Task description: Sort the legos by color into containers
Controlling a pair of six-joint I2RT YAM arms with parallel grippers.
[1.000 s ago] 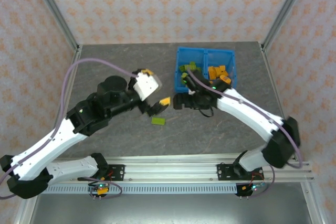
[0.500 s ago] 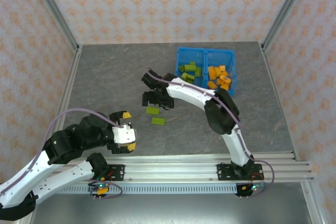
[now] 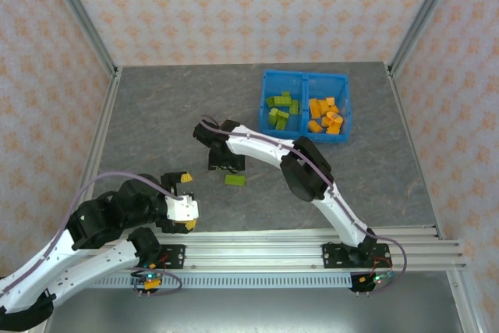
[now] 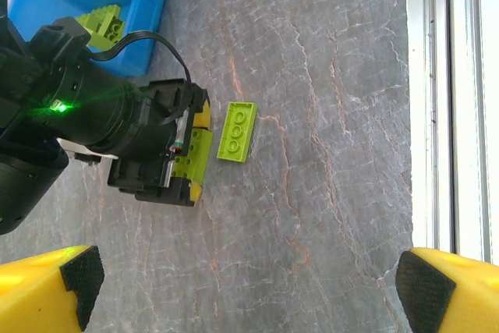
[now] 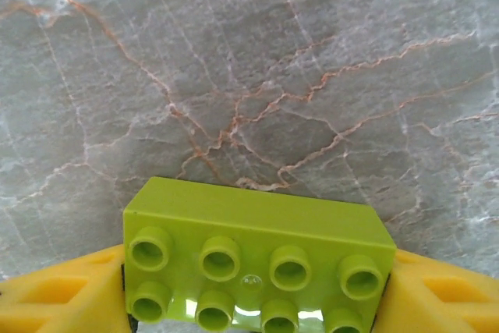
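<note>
Right wrist view has the green brick (image 5: 257, 263) lying studs-up on the veined grey desk (image 5: 249, 60), near its middle, with the right jaws closed against its two short ends. It looks like hard, glossy, light plastic: rigid enough to squeeze but slick enough to twist out, so the flat ends suit. Toward the near-left corner the left jaws stand wide and empty. At the far right sits the blue bin (image 3: 304, 75).

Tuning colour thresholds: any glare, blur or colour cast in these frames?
Right wrist: green brick sharp, a small white glint on its near edge. Left wrist: green LED glow on the right arm's wrist, rail nearly blown out, own fingertips soft. Top external: even light, faint shadows.
</note>
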